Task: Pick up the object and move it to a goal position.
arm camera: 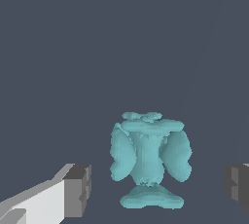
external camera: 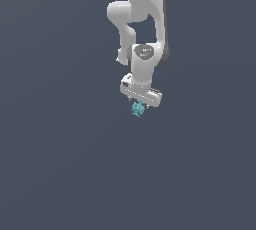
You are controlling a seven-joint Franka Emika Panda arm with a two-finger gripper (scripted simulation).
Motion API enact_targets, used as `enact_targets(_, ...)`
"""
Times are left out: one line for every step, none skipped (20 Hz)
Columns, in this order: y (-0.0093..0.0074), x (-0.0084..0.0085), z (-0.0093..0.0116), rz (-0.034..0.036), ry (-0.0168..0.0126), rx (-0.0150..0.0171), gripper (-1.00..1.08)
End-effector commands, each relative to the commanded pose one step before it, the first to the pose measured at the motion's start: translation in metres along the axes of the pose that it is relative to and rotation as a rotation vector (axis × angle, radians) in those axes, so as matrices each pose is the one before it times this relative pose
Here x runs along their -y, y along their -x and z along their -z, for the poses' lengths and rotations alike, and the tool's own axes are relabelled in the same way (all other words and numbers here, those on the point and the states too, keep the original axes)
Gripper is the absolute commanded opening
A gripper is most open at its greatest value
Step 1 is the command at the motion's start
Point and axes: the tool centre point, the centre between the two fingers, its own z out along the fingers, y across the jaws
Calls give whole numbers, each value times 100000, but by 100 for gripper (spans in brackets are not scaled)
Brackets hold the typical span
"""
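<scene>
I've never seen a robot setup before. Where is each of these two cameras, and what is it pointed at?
Exterior view: off the arm, its spot unknown; it faces the white arm with the gripper low over the teal object.
Wrist view: rides on the wrist, looking along the gripper at the object; only the two grey fingertips show, apart on either side.
Shared: the object and the gripper.

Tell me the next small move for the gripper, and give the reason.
Probably close the gripper. In the wrist view the teal object sits between the two fingers, with clear gaps on both sides, so the jaws stand open and nothing is held yet.
</scene>
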Motion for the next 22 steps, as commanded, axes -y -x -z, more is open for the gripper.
enact_targets(47,-54,-794,-93,55,49,100)
enact_targets(28,2,-436,0,0,0,100)
enact_targets(10,-24,-484,-68,2,-12,100)
enact_targets(29,6,-519,0,0,0,100)
enact_targets(2,-19,-465,-68,0,-11,100)
enact_targets(15,11,-411,0,0,0,100)
enact_targets(-11,-15,-347,-68,-4,-8,100)
enact_targets(3,14,-293,0,0,0,100)
enact_targets(0,14,-236,0,0,0,100)
enact_targets(-17,-7,-178,-48,-10,-1,100)
enact_targets(-3,10,-128,0,0,0,100)
enact_targets(-3,7,-76,0,0,0,100)
enact_targets(-1,2,-25,0,0,0,100)
enact_targets(0,0,0,0,0,0,-100)
enact_targets(0,0,0,0,0,0,-100)
enact_targets(0,0,0,0,0,0,-100)
enact_targets(0,0,0,0,0,0,-100)
enact_targets(0,0,0,0,0,0,-100)
enact_targets(0,0,0,0,0,0,-100)
enact_targets(0,0,0,0,0,0,-100)
enact_targets(0,0,0,0,0,0,-100)
enact_targets(0,0,0,0,0,0,-100)
